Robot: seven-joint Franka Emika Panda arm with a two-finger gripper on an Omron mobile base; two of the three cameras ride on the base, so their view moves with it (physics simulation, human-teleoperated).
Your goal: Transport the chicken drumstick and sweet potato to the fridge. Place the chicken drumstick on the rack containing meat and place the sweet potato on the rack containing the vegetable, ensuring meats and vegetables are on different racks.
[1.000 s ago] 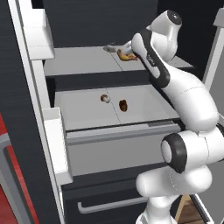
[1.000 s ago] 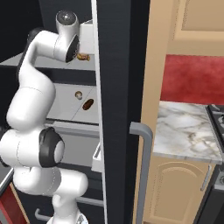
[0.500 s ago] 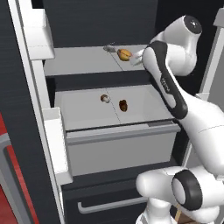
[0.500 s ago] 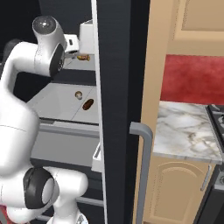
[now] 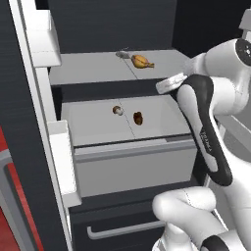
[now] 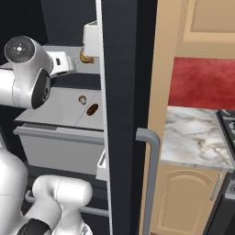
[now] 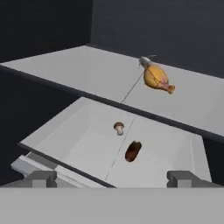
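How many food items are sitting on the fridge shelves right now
4: the chicken drumstick and a small grey item touching it on the flat upper shelf; a mushroom and the sweet potato in the walled tray below. Others may be hidden.

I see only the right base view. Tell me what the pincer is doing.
Observer: In the hand view the pincer is open and holds nothing. It looks in at the fridge shelves.
Operator: The door bin cuts off my view of the chicken drumstick. Give me its full position.
Observer: The chicken drumstick lies whole on the flat upper shelf, just right of the centre seam.
Operator: Report anything next to it.
Observer: A small grey item lies at its bulbous end. I cannot tell whether they touch.
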